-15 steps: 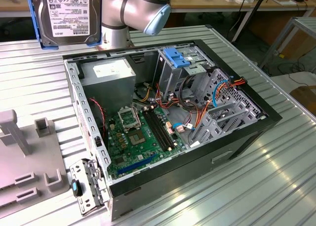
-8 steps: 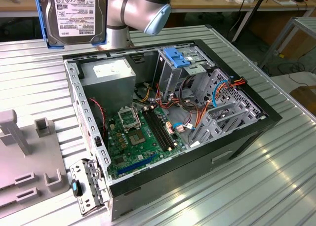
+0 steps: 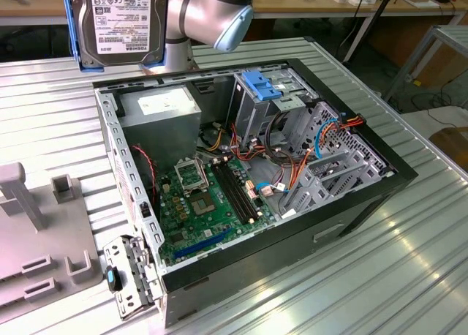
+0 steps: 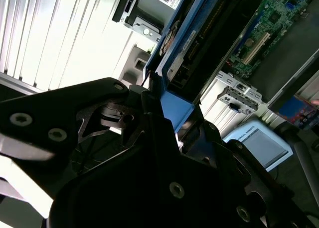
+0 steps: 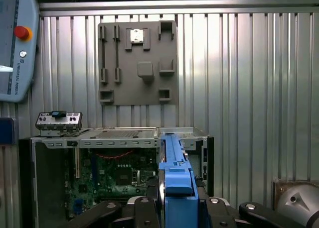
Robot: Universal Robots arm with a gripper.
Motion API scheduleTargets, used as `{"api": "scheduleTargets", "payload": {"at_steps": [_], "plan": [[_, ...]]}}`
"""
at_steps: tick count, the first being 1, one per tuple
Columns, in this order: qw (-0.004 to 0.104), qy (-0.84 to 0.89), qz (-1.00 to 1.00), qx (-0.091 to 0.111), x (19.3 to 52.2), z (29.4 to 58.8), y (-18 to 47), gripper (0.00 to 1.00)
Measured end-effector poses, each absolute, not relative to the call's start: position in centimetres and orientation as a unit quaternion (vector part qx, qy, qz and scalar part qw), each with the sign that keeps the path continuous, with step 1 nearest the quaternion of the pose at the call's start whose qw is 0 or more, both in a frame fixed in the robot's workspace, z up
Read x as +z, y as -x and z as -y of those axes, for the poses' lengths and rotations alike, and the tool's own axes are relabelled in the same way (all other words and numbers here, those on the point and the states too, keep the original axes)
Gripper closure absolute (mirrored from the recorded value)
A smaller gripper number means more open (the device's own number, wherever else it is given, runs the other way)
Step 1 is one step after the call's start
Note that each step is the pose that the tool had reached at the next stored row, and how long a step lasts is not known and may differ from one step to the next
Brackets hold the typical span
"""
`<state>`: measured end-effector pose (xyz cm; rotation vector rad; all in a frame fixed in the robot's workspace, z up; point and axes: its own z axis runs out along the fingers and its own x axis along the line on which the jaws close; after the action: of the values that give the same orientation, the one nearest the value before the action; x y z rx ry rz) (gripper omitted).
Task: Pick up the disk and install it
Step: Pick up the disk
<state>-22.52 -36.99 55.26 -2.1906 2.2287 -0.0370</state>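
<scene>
The disk [image 3: 121,24], dark grey with a white label and blue rails, hangs upright in the air at the exterior view's upper left, above the far corner of the open computer case [image 3: 395,175]. Behind it is the arm's grey wrist [image 3: 212,13]. In the first wrist view my gripper [image 5: 177,203] is shut on the disk's blue rail [image 5: 172,158], seen edge-on, with the open case below it. The second wrist view has the black fingers [image 4: 164,138] clamped on the blue end tab [image 4: 177,106] of the disk [image 4: 199,44].
Inside the case are a motherboard [image 3: 208,203], a power supply [image 3: 157,108] and a silver drive cage topped by a pale blue bracket [image 3: 259,86], with loose cables beside it. A grey fixture plate [image 3: 44,254] lies on the ribbed metal table. A teach pendant [image 5: 15,44] sits nearby.
</scene>
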Motion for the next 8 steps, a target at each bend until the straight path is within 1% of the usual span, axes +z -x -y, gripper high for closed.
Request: {"api": "scheduleTargets", "payload": {"at_steps": [8], "plan": [[0.008, 0.701, -0.713, -0.012, 55.0, 37.0, 20.6, 0.63]]}}
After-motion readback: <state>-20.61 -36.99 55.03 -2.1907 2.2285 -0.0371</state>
